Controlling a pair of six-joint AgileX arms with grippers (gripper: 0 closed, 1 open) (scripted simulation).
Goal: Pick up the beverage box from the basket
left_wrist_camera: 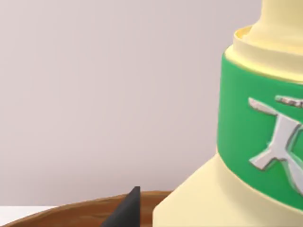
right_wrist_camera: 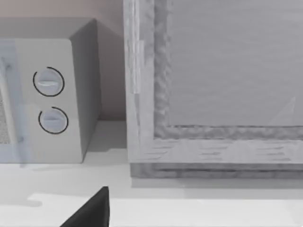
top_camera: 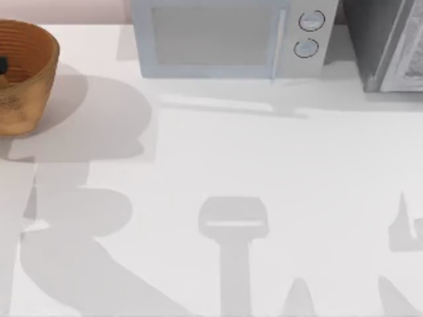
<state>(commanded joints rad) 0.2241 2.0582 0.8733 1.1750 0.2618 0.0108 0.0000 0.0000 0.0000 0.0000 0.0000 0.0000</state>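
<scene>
box (left_wrist_camera: 246,142) close up in left wrist view, above basket (top_camera: 23,72) rim at upper left of top view. light, stiff carton, likely slick; grip flat sides. finger state: cannot tell for either arm.

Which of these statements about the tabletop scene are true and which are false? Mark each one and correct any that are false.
1. The basket sits at the table's left edge. True.
2. The microwave has two round knobs. True.
3. The basket is blue plastic. False: it is woven orange-brown wicker.
4. The beverage box carries a green band. True.
5. The microwave lies on its side at the table's front. False: it stands upright at the back.
</scene>
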